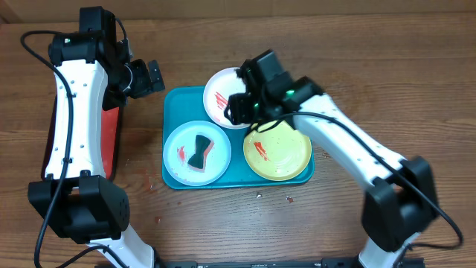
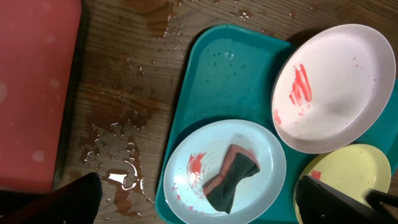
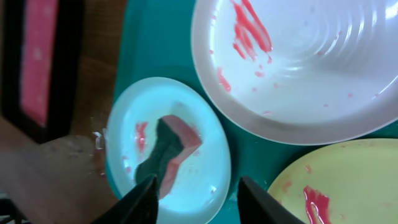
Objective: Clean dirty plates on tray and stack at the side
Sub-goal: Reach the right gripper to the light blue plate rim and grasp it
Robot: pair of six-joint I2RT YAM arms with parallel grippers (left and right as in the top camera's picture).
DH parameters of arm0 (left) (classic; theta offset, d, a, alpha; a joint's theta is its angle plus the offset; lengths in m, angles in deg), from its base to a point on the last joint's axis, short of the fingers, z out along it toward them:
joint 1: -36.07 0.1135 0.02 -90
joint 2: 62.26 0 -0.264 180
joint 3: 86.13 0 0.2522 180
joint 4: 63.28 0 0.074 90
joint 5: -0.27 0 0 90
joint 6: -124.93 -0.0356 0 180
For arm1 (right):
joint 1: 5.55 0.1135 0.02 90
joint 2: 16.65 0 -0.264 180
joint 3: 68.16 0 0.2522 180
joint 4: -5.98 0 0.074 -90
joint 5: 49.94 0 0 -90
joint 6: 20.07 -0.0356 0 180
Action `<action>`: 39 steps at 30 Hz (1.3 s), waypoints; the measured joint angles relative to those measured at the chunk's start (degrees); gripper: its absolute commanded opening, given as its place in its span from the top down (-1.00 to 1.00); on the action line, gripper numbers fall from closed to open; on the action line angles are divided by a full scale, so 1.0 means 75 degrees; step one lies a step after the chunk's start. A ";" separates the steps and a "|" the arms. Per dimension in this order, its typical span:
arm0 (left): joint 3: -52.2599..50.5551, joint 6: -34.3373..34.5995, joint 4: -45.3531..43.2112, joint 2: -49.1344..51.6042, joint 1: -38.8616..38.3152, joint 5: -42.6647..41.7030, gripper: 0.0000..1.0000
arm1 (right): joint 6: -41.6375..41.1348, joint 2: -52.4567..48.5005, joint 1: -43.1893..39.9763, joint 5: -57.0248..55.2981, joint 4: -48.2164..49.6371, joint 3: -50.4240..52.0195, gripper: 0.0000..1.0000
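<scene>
Three smeared plates lie on the teal tray (image 1: 172, 100): a white plate (image 1: 219, 97) at the back, a pale blue plate (image 1: 178, 160) at front left, and a yellow-green plate (image 1: 279, 156) at front right. A dark sponge (image 1: 198, 151) with a pink face rests on the blue plate. My right gripper (image 1: 239, 110) hovers over the tray's middle beside the white plate. In its wrist view its jaws (image 3: 198, 186) stand apart, with part of the blue plate, an end of the sponge and bare tray between them. My left gripper (image 1: 152, 77) is open, high off the tray's back left corner.
A red tray (image 1: 111, 141) with a dark rim lies left of the teal tray, partly under my left arm. Water drops and a puddle (image 2: 121, 177) wet the wood between the two trays. Small crumbs (image 1: 288, 198) lie in front of the tray.
</scene>
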 measured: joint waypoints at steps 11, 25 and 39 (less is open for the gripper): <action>0.0000 0.0000 -0.0006 0.0000 0.0000 -0.0003 -0.99 | -0.0764 -0.0965 0.0527 -0.0813 0.0478 -0.0003 0.40; 0.0000 0.0000 0.0020 0.0000 0.0000 -0.0003 -1.00 | -0.1411 -0.1545 0.0761 -0.1160 -0.0356 -0.0003 0.15; 0.0000 -0.0003 0.0154 0.0000 0.0000 -0.0003 -1.00 | -0.2133 -0.1545 0.1425 -0.1163 -0.0312 0.0090 0.17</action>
